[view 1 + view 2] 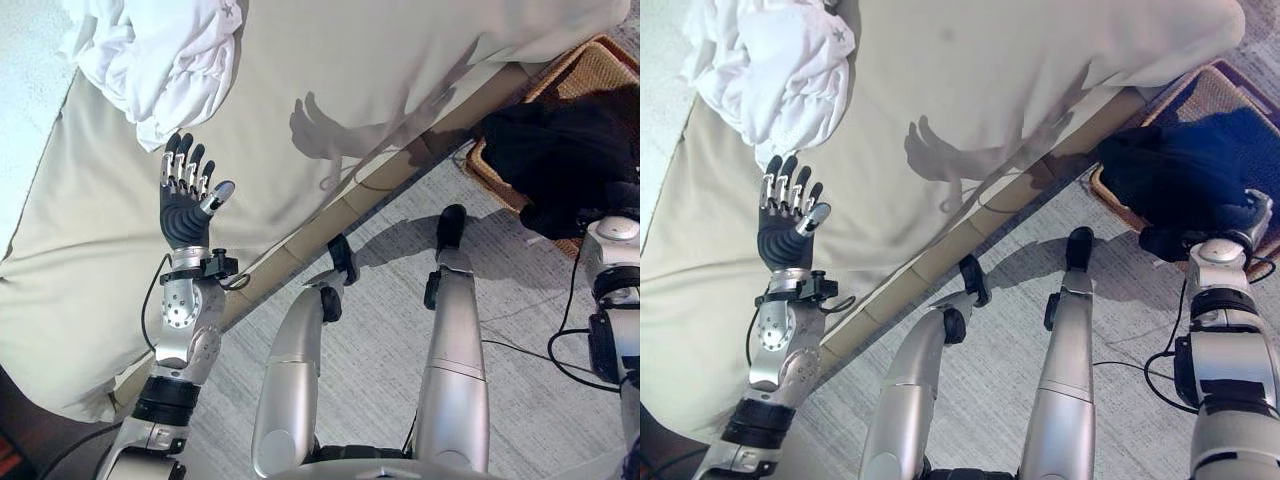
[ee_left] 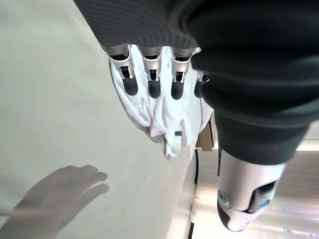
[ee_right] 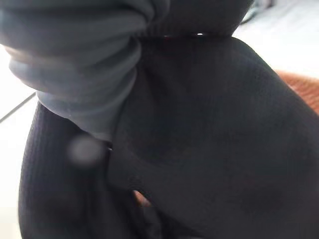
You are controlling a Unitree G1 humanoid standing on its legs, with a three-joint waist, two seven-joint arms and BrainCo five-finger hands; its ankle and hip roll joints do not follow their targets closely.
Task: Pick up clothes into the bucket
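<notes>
A crumpled white garment (image 1: 160,60) lies on the beige bed (image 1: 380,60) at the far left. My left hand (image 1: 185,195) hovers open just short of it, fingers (image 2: 149,74) straight and pointing at the white cloth (image 2: 159,119), holding nothing. A dark garment (image 1: 1185,165) is heaped over a woven wicker basket (image 1: 1210,95) on the floor at the right. My right wrist (image 1: 1217,252) reaches the near side of that heap, and the hand grips the dark cloth (image 3: 209,129), its silver thumb showing outside it.
The bed's wooden edge (image 1: 400,170) runs diagonally between the mattress and the grey carpet (image 1: 520,300). The basket stands against that edge at the far right. A rust-coloured bit of basket (image 3: 304,84) shows past the dark cloth.
</notes>
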